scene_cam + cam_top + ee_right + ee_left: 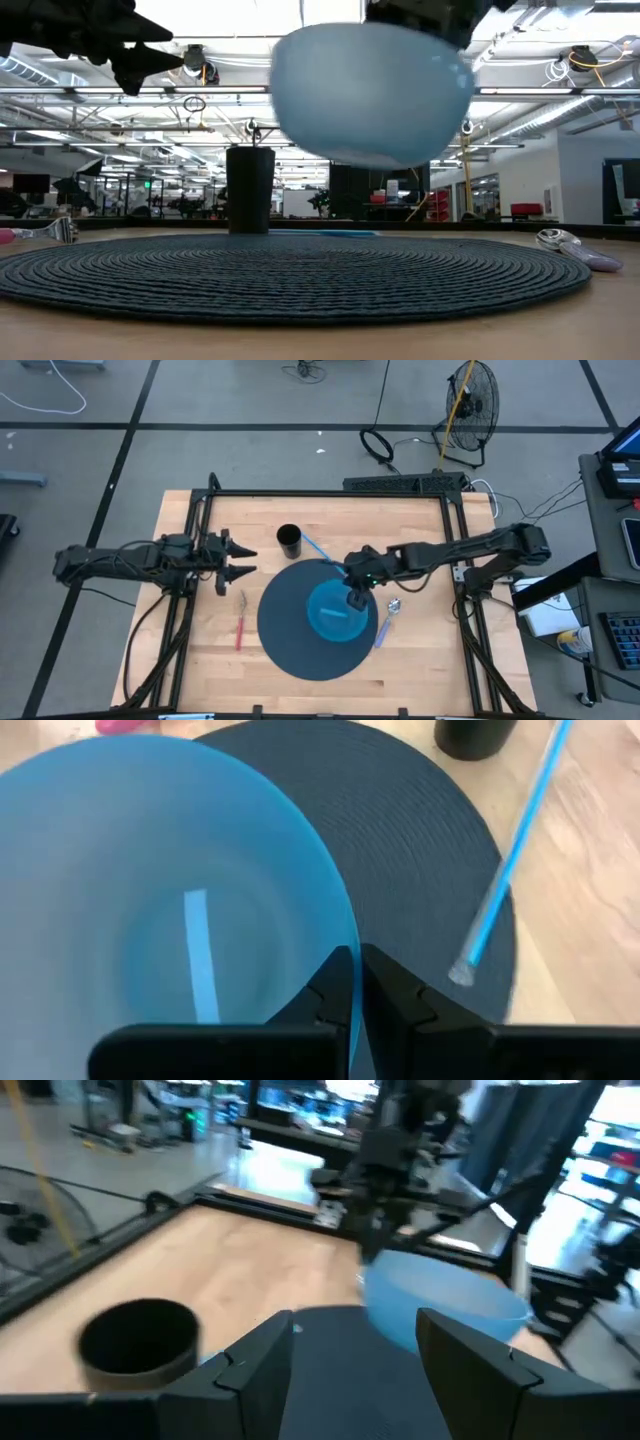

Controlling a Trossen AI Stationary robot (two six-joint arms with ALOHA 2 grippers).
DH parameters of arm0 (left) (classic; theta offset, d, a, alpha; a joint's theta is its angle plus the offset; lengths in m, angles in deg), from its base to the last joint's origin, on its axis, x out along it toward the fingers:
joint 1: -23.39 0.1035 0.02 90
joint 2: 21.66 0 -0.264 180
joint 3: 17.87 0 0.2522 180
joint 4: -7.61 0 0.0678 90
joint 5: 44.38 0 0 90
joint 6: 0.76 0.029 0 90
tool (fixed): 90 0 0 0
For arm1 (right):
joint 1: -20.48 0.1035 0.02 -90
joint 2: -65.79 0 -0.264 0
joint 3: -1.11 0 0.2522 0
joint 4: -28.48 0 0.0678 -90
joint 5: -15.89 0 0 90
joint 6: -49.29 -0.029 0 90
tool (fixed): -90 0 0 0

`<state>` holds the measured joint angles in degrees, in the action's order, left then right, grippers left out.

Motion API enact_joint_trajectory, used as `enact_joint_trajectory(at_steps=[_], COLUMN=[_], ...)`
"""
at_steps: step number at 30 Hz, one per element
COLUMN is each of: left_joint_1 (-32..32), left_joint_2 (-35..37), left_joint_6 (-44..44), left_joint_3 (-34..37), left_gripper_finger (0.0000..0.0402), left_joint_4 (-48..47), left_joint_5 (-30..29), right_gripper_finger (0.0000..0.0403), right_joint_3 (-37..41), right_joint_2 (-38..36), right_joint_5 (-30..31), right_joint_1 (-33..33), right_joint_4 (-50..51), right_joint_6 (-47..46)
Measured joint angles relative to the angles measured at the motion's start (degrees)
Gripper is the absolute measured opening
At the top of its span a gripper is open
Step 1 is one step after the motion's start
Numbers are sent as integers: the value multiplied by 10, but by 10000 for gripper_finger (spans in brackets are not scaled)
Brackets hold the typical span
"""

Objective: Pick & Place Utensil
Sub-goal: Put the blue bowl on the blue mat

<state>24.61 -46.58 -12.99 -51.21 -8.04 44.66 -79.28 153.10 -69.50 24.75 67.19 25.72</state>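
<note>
Two arms, one blue bowl up in the air.

One arm, the right gripper (356, 598), pinches the rim of the blue bowl (335, 610) and holds it above the round dark mat (290, 635) on the desk (200, 655). The left gripper (243, 559) hangs wide near the black cup (289, 540), holding nothing. A pink-handled fork (240, 620) lies beside the mat. A spoon (387, 618) lies at the mat's other edge. A blue straw (313, 546) rests by the cup.
</note>
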Motion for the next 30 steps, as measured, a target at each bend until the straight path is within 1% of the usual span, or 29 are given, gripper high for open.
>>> enact_joint_trajectory(at_steps=[3,9,15,22,27,30], left_joint_1=[-15,-45,-57,-59,-59,-59], left_joint_2=[-16,-59,-101,-128,-134,-134], left_joint_6=[-3,1,16,16,17,17], left_joint_3=[0,0,0,1,1,1], left_gripper_finger=[218,218,218,218,218,218], left_joint_4=[0,5,40,50,51,53], left_joint_5=[14,6,4,9,9,9], right_gripper_finger=[6,6,6,6,6,6], right_joint_3=[0,-1,-1,0,0,0], right_joint_2=[14,49,92,102,101,101], right_joint_5=[1,2,-1,-3,-3,-3], right_joint_1=[-1,-2,-2,-1,2,7], right_joint_4=[2,-13,-31,-33,-51,-79], right_joint_6=[2,-2,-11,-13,-21,-19])
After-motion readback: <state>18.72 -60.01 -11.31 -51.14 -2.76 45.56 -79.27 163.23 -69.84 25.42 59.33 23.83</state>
